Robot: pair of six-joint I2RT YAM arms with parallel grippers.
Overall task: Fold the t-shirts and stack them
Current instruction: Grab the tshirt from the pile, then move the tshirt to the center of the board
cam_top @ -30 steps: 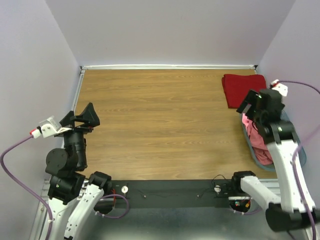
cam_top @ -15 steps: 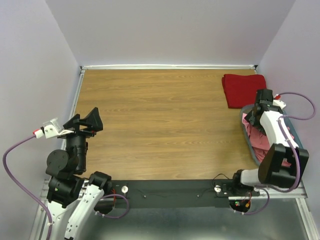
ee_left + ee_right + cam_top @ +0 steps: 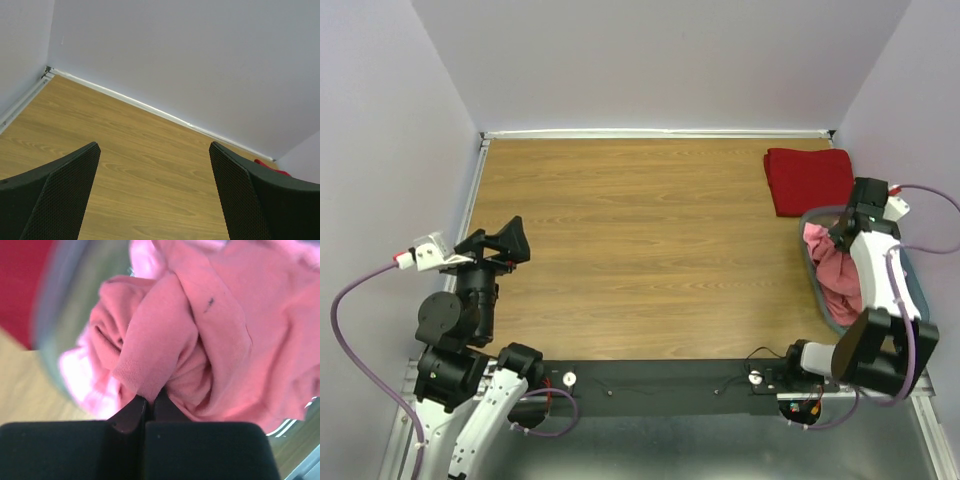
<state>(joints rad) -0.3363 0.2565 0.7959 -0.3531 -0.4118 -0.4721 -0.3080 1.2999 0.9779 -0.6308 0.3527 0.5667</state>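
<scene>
right gripper [image 3: 148, 404]: jaws pinched together on a fold of a pink t-shirt [image 3: 165, 355]. In the right wrist view the cloth ridge runs straight into the seam between the two fingers, with no gap showing. The top view puts the gripper down inside the basket [image 3: 813, 268], toward its far end, wrist angled down over the pile. The fingertips themselves are hidden by the wrist from above.

pink t-shirts [image 3: 832, 280]: a crumpled heap in the grey-blue oval basket, which sits at the right edge of the table [image 3: 640, 240]. The folds overlap, so the number of shirts in the heap cannot be told. The gripped fold is on the side of the heap nearest the basket rim. That rim shows as a blurred band to the left of the fold in the right wrist view.

red t-shirt [image 3: 807, 180]: folded into a rough rectangle, lying flat on the table in the far right corner, just beyond the basket's far end. Its near edge meets the rim, but whether it touches or tucks under cannot be told.

left gripper [image 3: 155, 195]: jaws spread wide, with table wood visible between the two fingers. It hangs above the table's left side, close to the left edge and well apart from the basket and both shirt colours. The left wrist view looks across the wood to the back wall [image 3: 200, 60]. A sliver of the red t-shirt shows at far right, just above the right finger.
</scene>
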